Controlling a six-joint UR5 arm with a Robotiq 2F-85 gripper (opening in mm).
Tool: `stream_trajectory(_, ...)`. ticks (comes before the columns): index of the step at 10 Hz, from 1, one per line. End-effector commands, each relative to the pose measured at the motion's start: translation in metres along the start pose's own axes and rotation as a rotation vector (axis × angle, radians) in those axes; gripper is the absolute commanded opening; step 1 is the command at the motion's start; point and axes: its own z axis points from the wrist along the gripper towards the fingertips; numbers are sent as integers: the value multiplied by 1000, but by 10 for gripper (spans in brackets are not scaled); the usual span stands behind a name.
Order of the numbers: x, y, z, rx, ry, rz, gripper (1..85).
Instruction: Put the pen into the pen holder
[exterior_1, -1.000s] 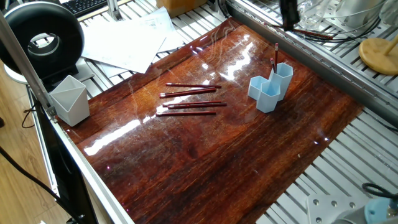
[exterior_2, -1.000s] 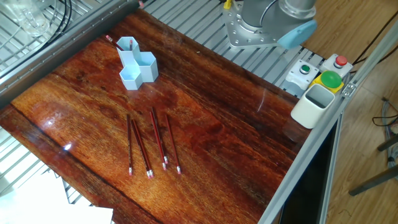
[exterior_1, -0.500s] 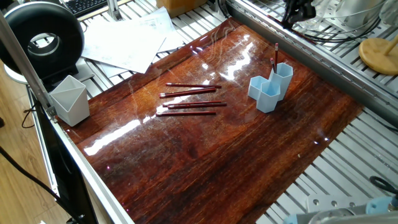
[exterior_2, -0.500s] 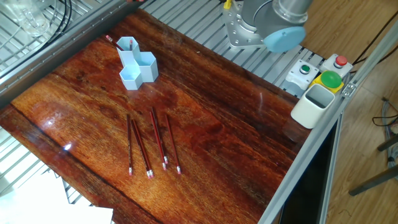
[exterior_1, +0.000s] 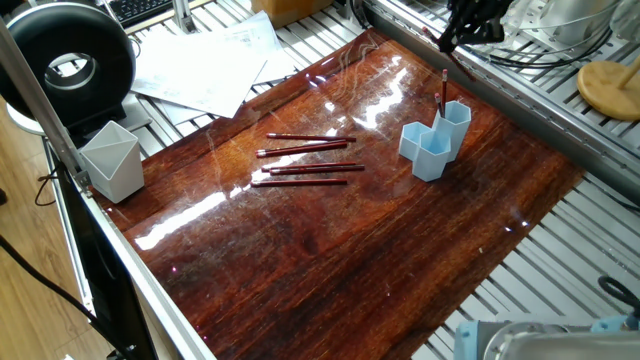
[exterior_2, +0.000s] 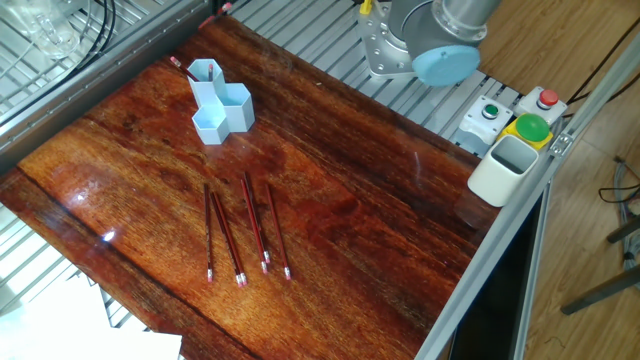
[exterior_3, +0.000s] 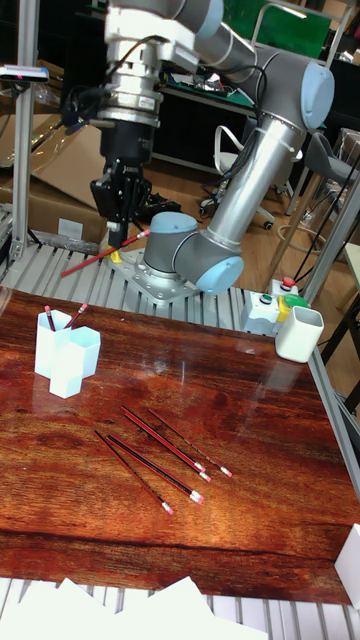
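Note:
The light blue pen holder (exterior_3: 62, 357) (exterior_1: 435, 142) (exterior_2: 221, 100) stands at the far side of the wooden table, with two red pens (exterior_3: 46, 314) sticking out of its tallest tube. Several more red pens (exterior_3: 165, 453) (exterior_1: 304, 160) (exterior_2: 245, 233) lie side by side on the table's middle. My gripper (exterior_3: 118, 236) (exterior_1: 463, 24) hangs above the rail behind the holder, up and to the holder's right in the tall view. It is shut on one red pen (exterior_3: 98, 257), which is tilted with its lower end toward the holder.
A pale grey angular cup (exterior_1: 112, 160) stands at one table corner. A white cup (exterior_2: 504, 168) (exterior_3: 298, 334) sits by the button box (exterior_2: 533, 125). The arm's base (exterior_2: 400, 45) is bolted beside the table. Papers (exterior_1: 205, 65) and metal rails (exterior_1: 520, 95) border the wood.
The arm's blue-capped joint has swung sideways, and the gripper has turned above the rail with the pen still in it. The pens on the table and the holder have not moved.

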Motion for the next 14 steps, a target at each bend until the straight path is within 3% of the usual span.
stream_trajectory(1,-5,-3,10,14,-110,-35,10)
stream_trajectory(5,2,-3,19,31,-128,-54,10)
stream_trajectory(7,6,5,20,-1,-114,-28,10)
stream_trajectory(9,17,17,21,-47,-74,-17,10)
stream_trajectory(11,42,8,22,-13,22,25,10)
stream_trajectory(12,71,0,20,21,136,31,10)
stream_trajectory(14,135,-27,0,139,389,63,10)
